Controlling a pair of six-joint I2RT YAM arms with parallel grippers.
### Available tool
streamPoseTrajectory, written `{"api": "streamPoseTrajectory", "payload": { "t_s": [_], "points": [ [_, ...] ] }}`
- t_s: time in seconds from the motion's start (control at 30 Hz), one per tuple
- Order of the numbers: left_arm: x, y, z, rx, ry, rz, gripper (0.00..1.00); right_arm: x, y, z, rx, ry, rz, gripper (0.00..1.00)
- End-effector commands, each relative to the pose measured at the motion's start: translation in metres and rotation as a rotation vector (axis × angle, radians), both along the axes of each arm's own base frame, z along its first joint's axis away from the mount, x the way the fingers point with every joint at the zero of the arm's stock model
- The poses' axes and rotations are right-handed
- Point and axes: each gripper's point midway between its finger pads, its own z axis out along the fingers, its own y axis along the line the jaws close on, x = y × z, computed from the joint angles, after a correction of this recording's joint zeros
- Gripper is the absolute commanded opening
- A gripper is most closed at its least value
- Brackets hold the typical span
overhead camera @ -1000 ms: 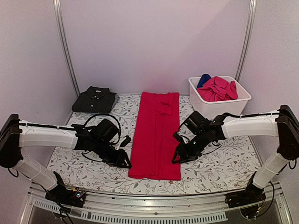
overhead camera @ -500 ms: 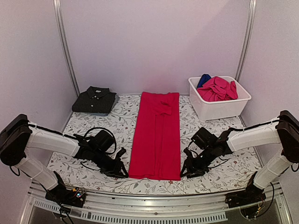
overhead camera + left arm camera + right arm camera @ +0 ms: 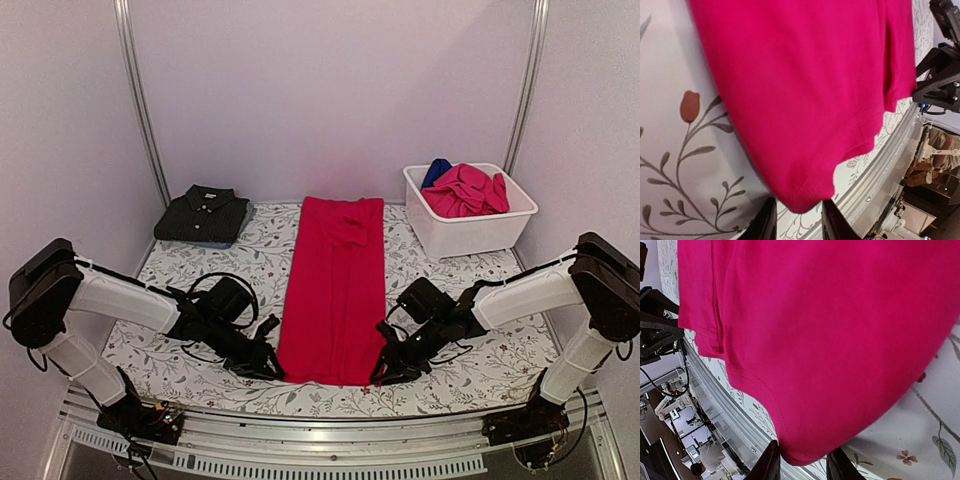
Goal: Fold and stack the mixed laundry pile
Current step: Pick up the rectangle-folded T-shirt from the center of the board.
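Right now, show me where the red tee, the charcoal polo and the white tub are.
red tee (image 3: pixel 335 285), top view, middle of the folded strip.
charcoal polo (image 3: pixel 200 218), top view, chest below the collar.
white tub (image 3: pixel 468 236), top view, near outer wall.

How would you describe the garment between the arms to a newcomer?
On the floral cloth, look along the middle. The red tee lies there as a long flat strip, unlike the folded dark polo back left or the clothes bundled in the white tub.
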Motion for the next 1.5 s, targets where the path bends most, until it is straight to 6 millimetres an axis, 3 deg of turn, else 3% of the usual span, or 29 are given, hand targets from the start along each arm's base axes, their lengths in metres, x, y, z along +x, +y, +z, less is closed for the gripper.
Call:
{"api": "streamPoseTrajectory", "payload": {
  "t_s": [0.0,0.13,0.27,0.47,0.57,0.73,0.83,0.97,1.17,1.47],
  "points": [
    [0.008,0.003,0.004,-0.006,-0.039,0.017,0.34,-0.007,-0.018,-0.026,-0.112,0.019,-0.008,0.3],
    [0.01,0.0,0.009,-0.029,-0.044,0.007,0.41,-0.009,-0.019,-0.026,-0.114,0.021,-0.005,0.25],
    [0.011,-0.002,0.002,-0.018,-0.03,-0.005,0.41,-0.009,-0.019,-0.026,-0.108,0.02,0.0,0.16],
    [0.01,-0.002,-0.004,0.012,-0.024,-0.038,0.12,-0.007,-0.015,-0.02,-0.097,0.009,0.018,0.0],
    [0.004,-0.002,-0.002,0.01,-0.023,-0.056,0.0,-0.009,-0.017,-0.017,-0.102,-0.001,0.037,0.0],
    [-0.019,-0.008,0.003,-0.004,-0.009,-0.126,0.0,-0.025,-0.017,-0.009,-0.098,-0.004,0.085,0.0],
    [-0.033,-0.011,0.01,-0.007,-0.009,-0.171,0.0,-0.046,-0.01,-0.001,-0.093,-0.002,0.15,0.0],
    [-0.035,-0.01,0.025,-0.017,-0.038,-0.177,0.0,-0.06,-0.003,0.012,-0.089,-0.014,0.176,0.0],
    [-0.003,-0.015,0.042,0.015,-0.122,-0.159,0.0,-0.033,0.008,0.037,-0.063,-0.096,0.134,0.0],
    [0.066,-0.027,0.051,0.014,-0.212,-0.107,0.0,0.043,0.006,0.047,-0.09,-0.199,0.028,0.0]
  ]
}}
